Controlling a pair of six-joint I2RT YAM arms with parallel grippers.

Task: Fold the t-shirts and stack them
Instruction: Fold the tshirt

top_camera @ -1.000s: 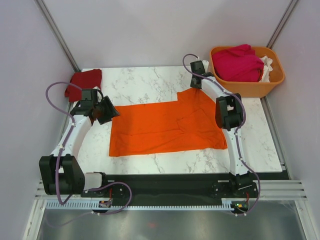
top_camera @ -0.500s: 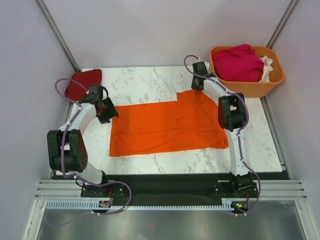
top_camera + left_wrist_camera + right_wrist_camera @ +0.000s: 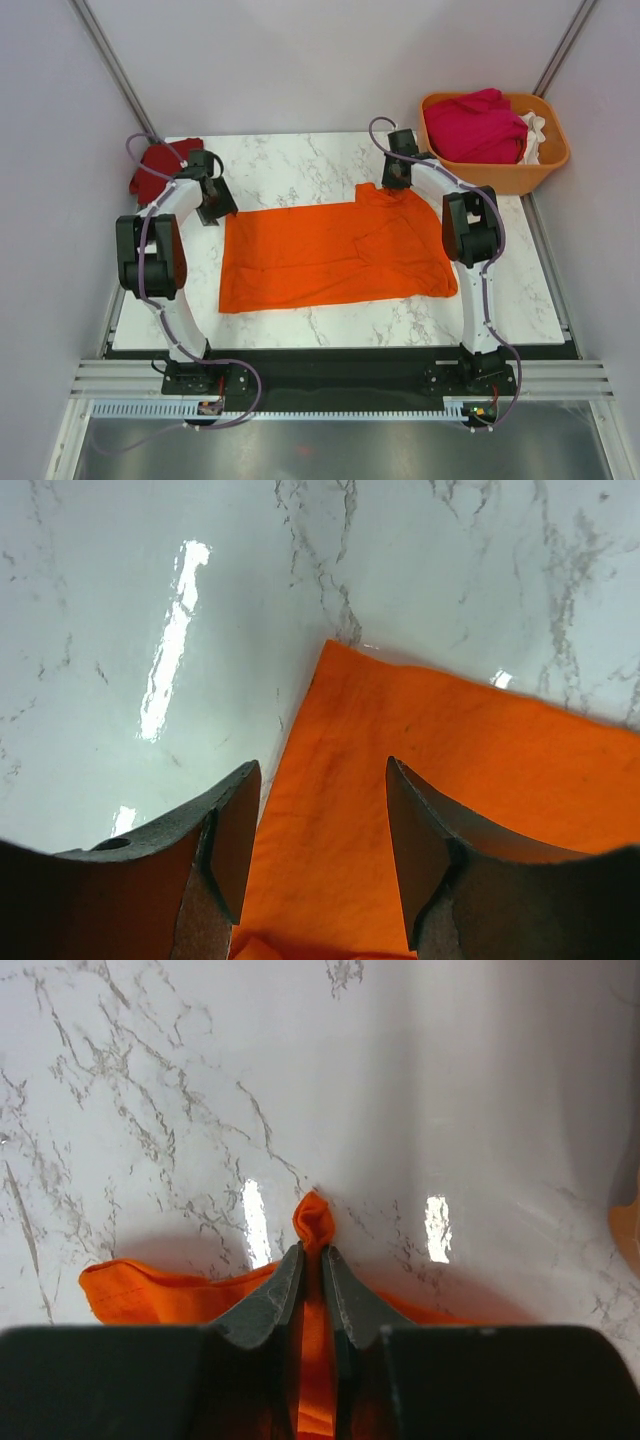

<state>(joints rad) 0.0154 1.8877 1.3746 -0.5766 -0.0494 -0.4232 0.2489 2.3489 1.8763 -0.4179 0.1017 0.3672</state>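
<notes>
robot lab test cell: plain panel walls (image 3: 300, 60), aluminium frame rails (image 3: 330, 385), marble-patterned tabletop (image 3: 290, 165)

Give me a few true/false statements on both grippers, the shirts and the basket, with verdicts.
1. The right gripper pinches an edge of the orange t-shirt. True.
2. The left gripper is clamped on cloth. False: its jaws stand open over the orange t-shirt's corner, gripping nothing.
3. The dark red t-shirt is in the basket. False: it lies at the table's far left corner; the basket holds magenta cloth and white cloth.
4. The orange t-shirt lies spread on the table. True.
</notes>
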